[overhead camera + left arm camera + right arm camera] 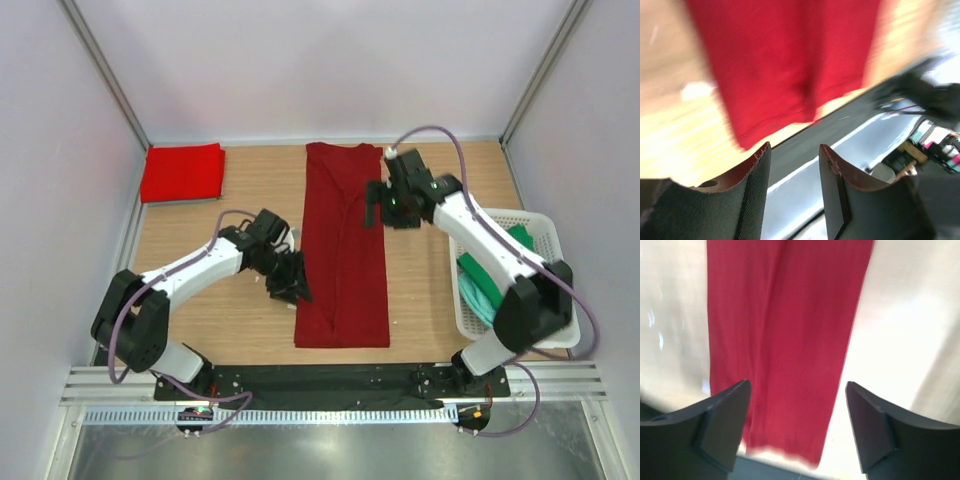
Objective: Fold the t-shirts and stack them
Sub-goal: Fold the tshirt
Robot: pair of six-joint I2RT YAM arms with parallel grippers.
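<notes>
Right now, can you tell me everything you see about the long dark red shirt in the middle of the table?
The dark red shirt is soft plain cloth, folded lengthwise into one long narrow strip with the sleeves tucked in. It lies flat on the wooden table, neck end far away and bottom hem near the arms, with soft creases running along it. The left gripper is open by its left edge and the right gripper is open by its right edge. Neither holds it.

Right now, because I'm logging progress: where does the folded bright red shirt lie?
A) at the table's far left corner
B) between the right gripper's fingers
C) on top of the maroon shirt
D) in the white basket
A: the folded bright red shirt lies alone at the far left corner of the table, apart from the long maroon shirt and the white basket.
</notes>
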